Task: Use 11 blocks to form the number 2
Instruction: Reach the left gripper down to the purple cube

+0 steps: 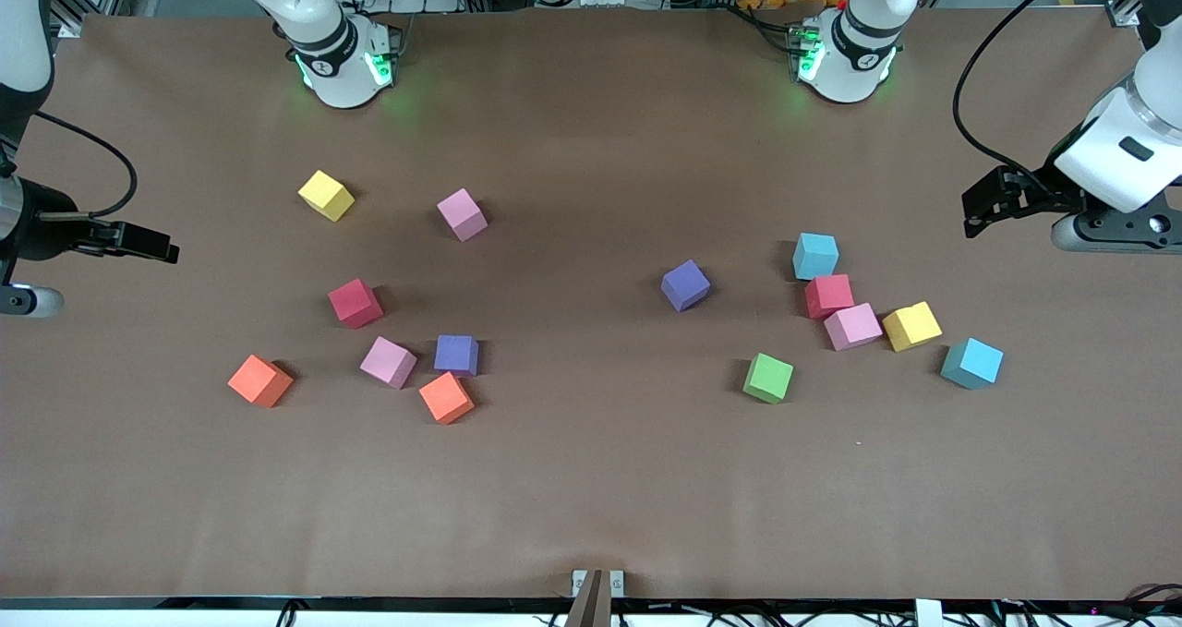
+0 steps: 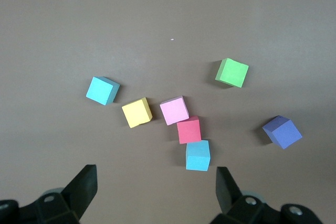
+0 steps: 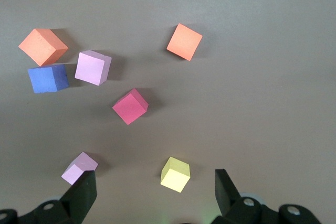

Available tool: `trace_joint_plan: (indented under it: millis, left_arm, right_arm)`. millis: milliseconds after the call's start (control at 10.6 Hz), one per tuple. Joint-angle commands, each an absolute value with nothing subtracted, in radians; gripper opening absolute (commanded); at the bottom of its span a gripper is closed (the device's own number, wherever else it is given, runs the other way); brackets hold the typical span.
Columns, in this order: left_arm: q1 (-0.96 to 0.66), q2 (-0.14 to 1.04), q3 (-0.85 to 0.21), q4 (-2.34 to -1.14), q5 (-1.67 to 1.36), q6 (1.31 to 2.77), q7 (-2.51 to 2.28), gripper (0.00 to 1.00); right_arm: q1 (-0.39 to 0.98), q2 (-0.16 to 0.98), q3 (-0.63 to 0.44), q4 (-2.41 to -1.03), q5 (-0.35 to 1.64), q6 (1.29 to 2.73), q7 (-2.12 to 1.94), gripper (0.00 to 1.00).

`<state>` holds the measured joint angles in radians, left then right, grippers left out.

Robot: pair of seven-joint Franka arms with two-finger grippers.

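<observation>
Nearest the front camera lay an orange block [image 1: 446, 397], just beside a purple block [image 1: 456, 355] and a pink block [image 1: 388, 362]; we counted these among seven cubes scattered toward the right arm's end of the table. Farther from the camera in that group sat a second orange block [image 1: 259, 380], a red block [image 1: 355, 303], a yellow block [image 1: 326, 195] and another pink block [image 1: 462, 214].

Toward the left arm's end we found seven more: a green block [image 1: 768, 378], a lone purple block [image 1: 685, 285], and a loose cluster in which a light blue block [image 1: 815, 256], a red block [image 1: 828, 295], a pink block [image 1: 852, 326] and a yellow block [image 1: 911, 326] sat touching or nearly so, with another light blue block [image 1: 971, 363] just apart.

We judged the number 2 not yet begun: no cubes stood edge to edge in rows, and all eleven placements remained to do, with three cubes to spare.

Both arms waited at the table's ends. Our left gripper [image 2: 156, 187] hung over the edge by the cluster, fingers spread wide and holding nothing; our right gripper [image 3: 155, 190] hung likewise over its own end, fingers apart and empty.
</observation>
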<state>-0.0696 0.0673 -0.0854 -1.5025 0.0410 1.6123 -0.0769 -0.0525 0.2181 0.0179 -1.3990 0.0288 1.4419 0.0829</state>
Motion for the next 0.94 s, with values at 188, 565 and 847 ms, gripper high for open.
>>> trace_joint_plan:
  millis: [188,565,847]
  left_arm:
    - [-0.069,0.057,-0.081,-1.520,0.028,1.603,-0.058,1.00]
    - [-0.132,0.072,-0.091,-1.613,-0.043,1.647,-0.136,1.00]
    - [-0.257,0.109,-0.090,-1.734,-0.061,1.796,-0.479,1.00]
  right_arm:
    - [-0.055,0.192,0.017,-1.424,0.026,1.447,0.074,1.00]
    - [-0.054,0.192,0.017,-1.425,0.026,1.447,0.074,1.00]
    - [-0.054,0.190,0.018,-1.425,0.026,1.445,0.074,1.00]
